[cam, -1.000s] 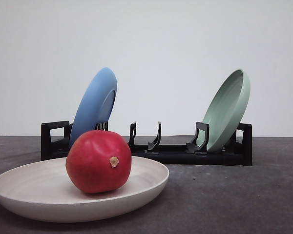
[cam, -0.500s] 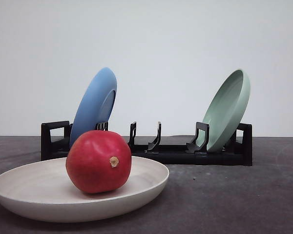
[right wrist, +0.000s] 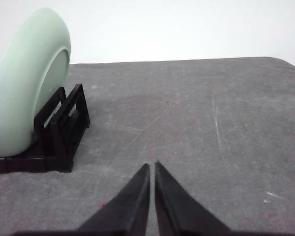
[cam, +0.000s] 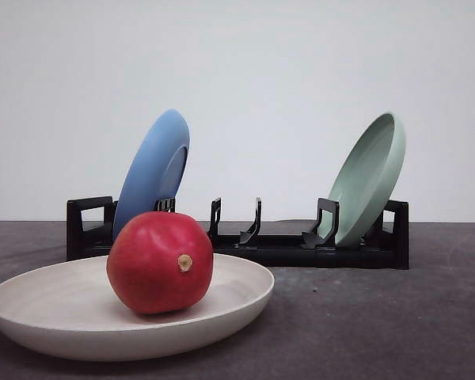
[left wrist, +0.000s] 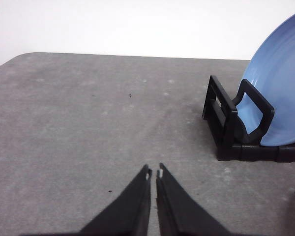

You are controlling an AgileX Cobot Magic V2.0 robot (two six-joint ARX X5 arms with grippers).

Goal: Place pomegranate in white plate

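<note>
Left gripper [left wrist: 154, 173] and right gripper [right wrist: 152, 167] were both closed, empty, over bare table. Pomegranate [cam: 160, 262] sat in white plate [cam: 55, 305], lower left of front view. I judged placement done; best kept arms clear.

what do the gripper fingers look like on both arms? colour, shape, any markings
Left gripper: two matte black fingers tapering to narrow pointed tips, with a small notch at each tip. Right gripper: same matte black, wedge-shaped fingers narrowing to points. No markings, labels or cables can be seen on either.
</note>
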